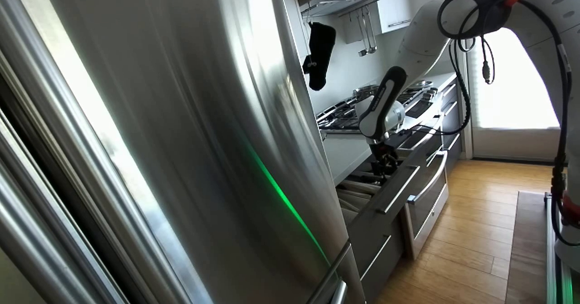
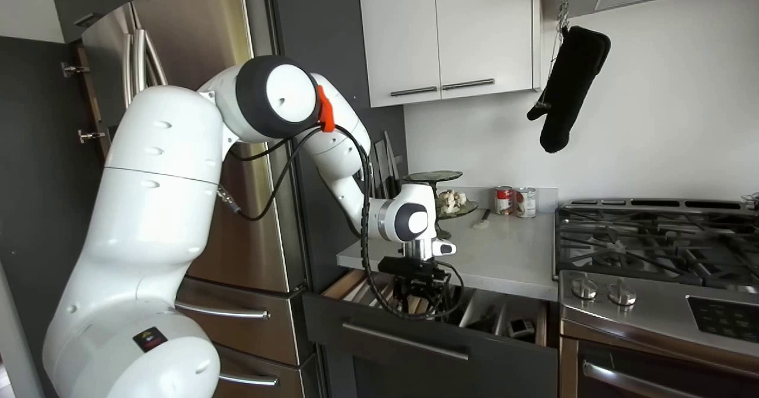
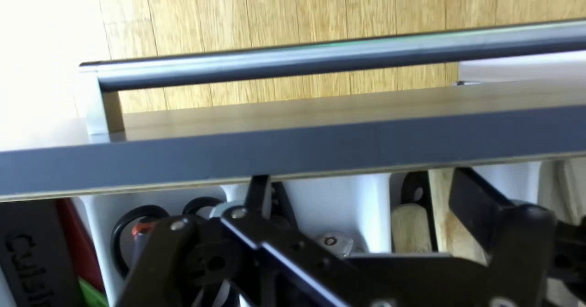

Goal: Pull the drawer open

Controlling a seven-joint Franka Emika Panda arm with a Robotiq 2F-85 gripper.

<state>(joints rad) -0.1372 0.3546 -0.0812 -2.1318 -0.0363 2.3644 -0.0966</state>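
The drawer stands part open in both exterior views, with its front [image 1: 370, 219] [image 2: 510, 356] out past the counter. In the wrist view its front panel's top edge [image 3: 320, 144] crosses the picture. Its long bar handle [image 3: 320, 60] lies beyond that edge and also shows in both exterior views [image 1: 398, 190] [image 2: 405, 341]. The pale divided tray [image 3: 377, 211] inside holds utensils. My gripper [image 3: 360, 179] [image 1: 385, 170] [image 2: 420, 309] points down into the drawer, behind the front panel. Its fingers are wide apart with nothing between them. The fingertips are close to the panel's inner side; contact cannot be told.
The counter [image 2: 504, 250] overhangs the drawer's rear, with a glass stand [image 2: 436, 177] and cans [image 2: 525, 202] on it. The stove [image 2: 652, 291] adjoins the drawer on one side, the steel refrigerator [image 1: 204, 113] [image 2: 225, 232] on the other. A deeper drawer [image 1: 376, 258] lies below.
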